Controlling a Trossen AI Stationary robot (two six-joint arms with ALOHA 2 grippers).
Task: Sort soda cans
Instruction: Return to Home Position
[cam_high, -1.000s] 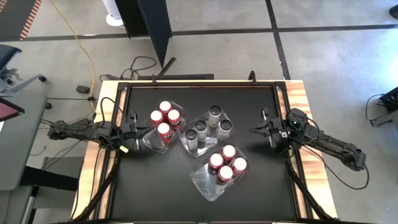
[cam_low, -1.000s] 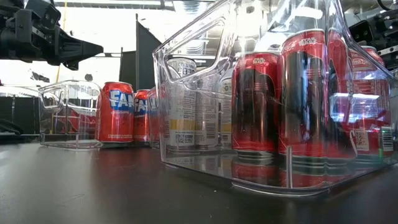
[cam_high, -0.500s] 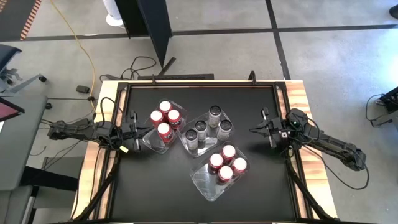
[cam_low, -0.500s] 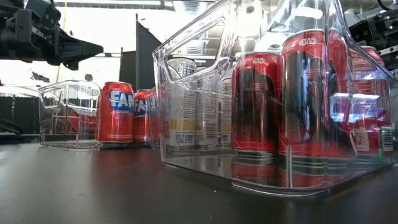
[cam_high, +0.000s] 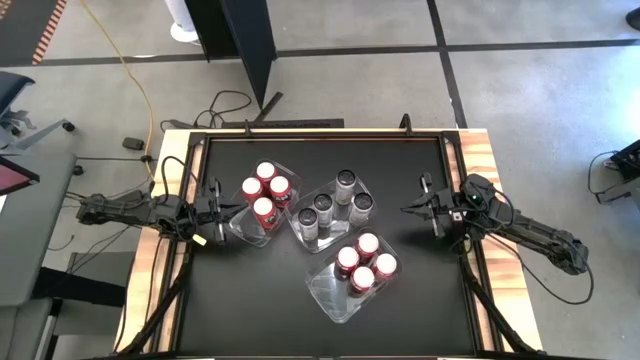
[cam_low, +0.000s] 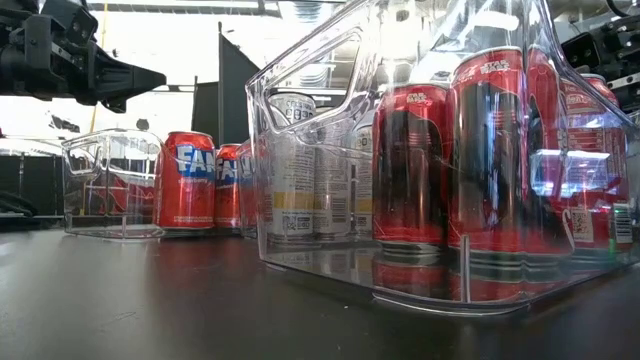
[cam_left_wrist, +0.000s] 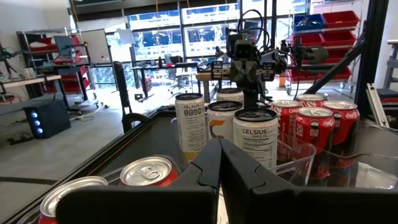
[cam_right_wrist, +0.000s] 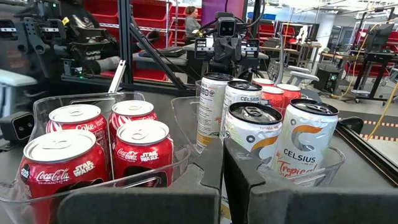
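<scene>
Black tabletop (cam_high: 250, 300) carries three clear trays (cam_high: 335, 295): red soda cans (cam_high: 265, 190) in the left and near ones, silver Celsius cans (cam_high: 345, 182) in the middle, so sorting looks finished. Nothing differs from a second ago; left gripper (cam_high: 236, 209) and right gripper (cam_high: 405, 209) remain pinched together, empty, at opposite table edges.

both arms reach inward from opposite sides, left gripper (cam_high: 237, 209) and right gripper (cam_high: 406, 209) closed (empty).

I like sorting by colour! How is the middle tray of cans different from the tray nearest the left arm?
The middle tray holds four silver-grey cans with dark tops. The left tray holds four red cans with silver tops, and sits right by the left gripper. Both trays are clear plastic.
</scene>
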